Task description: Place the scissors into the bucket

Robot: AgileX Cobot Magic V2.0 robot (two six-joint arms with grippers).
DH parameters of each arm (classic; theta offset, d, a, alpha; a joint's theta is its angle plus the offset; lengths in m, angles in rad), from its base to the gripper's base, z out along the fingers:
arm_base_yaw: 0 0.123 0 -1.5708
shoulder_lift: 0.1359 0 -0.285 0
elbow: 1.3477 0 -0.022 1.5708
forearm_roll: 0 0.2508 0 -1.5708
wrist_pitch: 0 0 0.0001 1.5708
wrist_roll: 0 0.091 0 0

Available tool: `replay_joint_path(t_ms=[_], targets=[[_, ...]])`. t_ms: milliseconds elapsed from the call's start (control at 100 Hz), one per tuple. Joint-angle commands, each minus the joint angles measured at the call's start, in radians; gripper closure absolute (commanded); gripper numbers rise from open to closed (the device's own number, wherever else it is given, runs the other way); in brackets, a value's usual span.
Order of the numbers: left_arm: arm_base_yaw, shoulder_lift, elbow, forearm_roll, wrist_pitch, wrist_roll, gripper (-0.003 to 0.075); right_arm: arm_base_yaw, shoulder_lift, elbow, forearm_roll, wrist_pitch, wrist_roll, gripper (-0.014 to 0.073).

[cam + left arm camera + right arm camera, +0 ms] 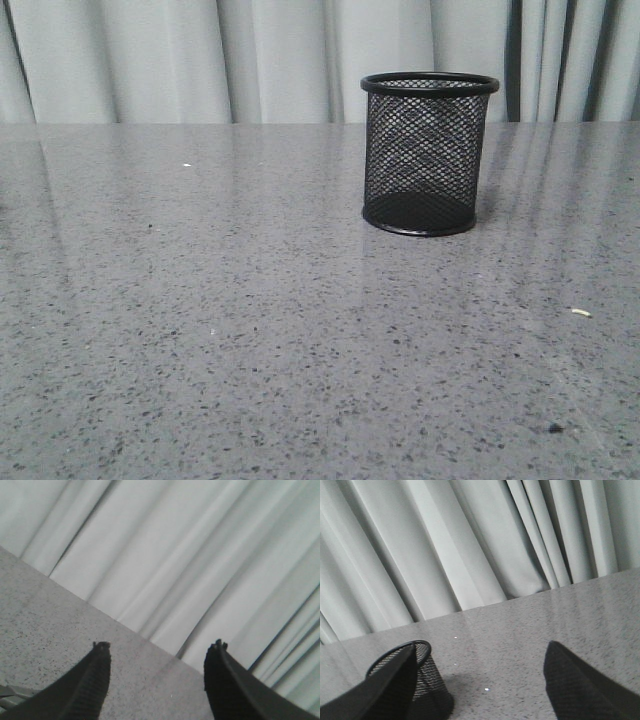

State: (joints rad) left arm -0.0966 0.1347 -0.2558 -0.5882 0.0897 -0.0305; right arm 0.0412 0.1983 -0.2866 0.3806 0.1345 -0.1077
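Note:
The bucket [428, 153], a small black wire-mesh cup, stands upright on the grey speckled table, right of centre in the front view, and looks empty. It also shows in the right wrist view [427, 680], partly behind one finger. Something grey shows in part at the lower left edge of the left wrist view, but I cannot tell whether it is the scissors. My right gripper [480, 650] is open and empty, with the bucket beside one finger. My left gripper [159, 647] is open and empty over bare table near the far edge. Neither gripper shows in the front view.
The grey speckled table [250, 330] runs back to a pale pleated curtain [250, 60]. A few small white specks [581, 312] lie on the table. A grey object [10, 697] shows at the edge of the left wrist view; I cannot tell what it is.

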Motion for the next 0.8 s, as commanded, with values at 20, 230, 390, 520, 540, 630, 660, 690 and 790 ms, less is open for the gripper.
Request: replay_joint_path(t_ms=[20, 230, 390, 520, 540, 630, 660, 690, 790], targets=[[-0.011, 0.084, -0.150, 0.181, 0.185, 0.066, 0.0330, -0.006, 0.022, -0.061, -0.108, -0.002, -0.004, 0.0125], [-0.014, 0.321, -0.350, 0.393, 0.215, 0.262, 0.0331, -0.006, 0.085, -0.121, -0.195, 0.060, -0.011, 0.0125], [-0.014, 0.484, -0.498, 0.525, 0.328, 0.322, 0.0344, -0.006, 0.128, -0.137, -0.195, 0.061, -0.011, 0.0125], [-0.014, 0.632, -0.617, 0.640, 0.484, 0.393, 0.0344, -0.006, 0.129, -0.139, -0.195, 0.061, -0.011, 0.0125], [-0.014, 0.657, -0.630, 0.656, 0.512, 0.419, 0.0344, -0.006, 0.129, -0.139, -0.195, 0.061, -0.011, 0.0125], [-0.014, 0.759, -0.711, 0.695, 0.650, 0.523, 0.0346, -0.006, 0.129, -0.139, -0.195, 0.061, -0.011, 0.0125], [-0.014, 0.792, -0.740, 0.702, 0.687, 0.540, 0.0353, -0.006, 0.129, -0.139, -0.195, 0.061, -0.011, 0.0125], [-0.014, 0.830, -0.762, 0.711, 0.730, 0.559, 0.0362, -0.006, 0.129, -0.139, -0.195, 0.061, -0.011, 0.0125], [-0.031, 0.924, -0.831, 0.718, 0.836, 0.696, 0.0381, -0.006, 0.129, -0.139, -0.193, 0.061, -0.011, 0.0125]])
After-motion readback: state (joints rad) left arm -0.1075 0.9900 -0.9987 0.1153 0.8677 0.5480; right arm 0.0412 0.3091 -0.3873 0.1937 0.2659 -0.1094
